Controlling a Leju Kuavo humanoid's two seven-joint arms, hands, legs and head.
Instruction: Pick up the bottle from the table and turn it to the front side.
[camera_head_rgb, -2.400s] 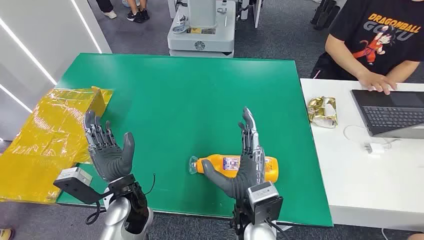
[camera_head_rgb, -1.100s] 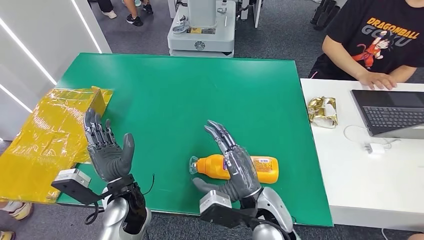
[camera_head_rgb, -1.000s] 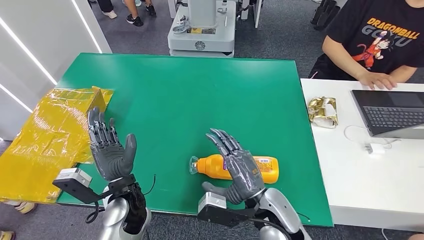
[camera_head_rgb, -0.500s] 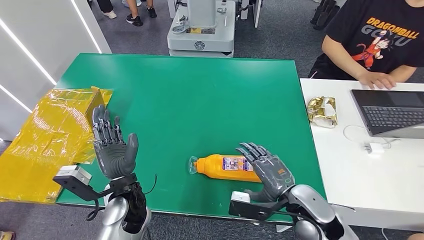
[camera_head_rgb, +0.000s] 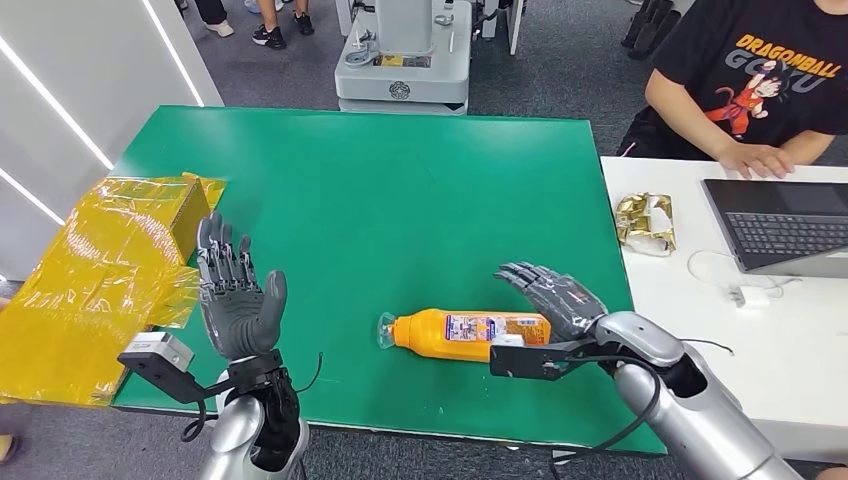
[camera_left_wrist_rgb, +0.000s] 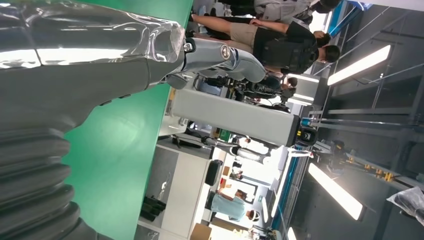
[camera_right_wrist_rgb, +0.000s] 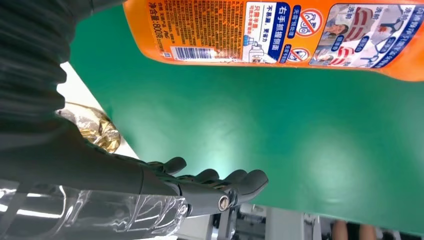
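An orange bottle (camera_head_rgb: 468, 334) lies on its side on the green table (camera_head_rgb: 380, 190), its clear cap pointing left and its printed back label facing up. The right wrist view shows that label with a barcode on the bottle (camera_right_wrist_rgb: 280, 35). My right hand (camera_head_rgb: 556, 296) hovers just beyond the bottle's base end, fingers spread, holding nothing; its fingers (camera_right_wrist_rgb: 210, 187) show over the green surface. My left hand (camera_head_rgb: 235, 295) is raised, palm open, near the table's front left edge, well apart from the bottle. Its fingers (camera_left_wrist_rgb: 220, 55) appear in the left wrist view.
A box wrapped in yellow plastic lies over the table's left edge. A white desk (camera_head_rgb: 760, 340) to the right carries a laptop (camera_head_rgb: 785, 225), a gold wrapper (camera_head_rgb: 646, 222) and a cable. A person (camera_head_rgb: 765, 80) sits behind it. A grey machine base (camera_head_rgb: 403, 60) stands beyond the table.
My right hand has swung from over the bottle's middle to its right end, letting the label show. The left hand has drifted slightly right. The bottle has stayed put.
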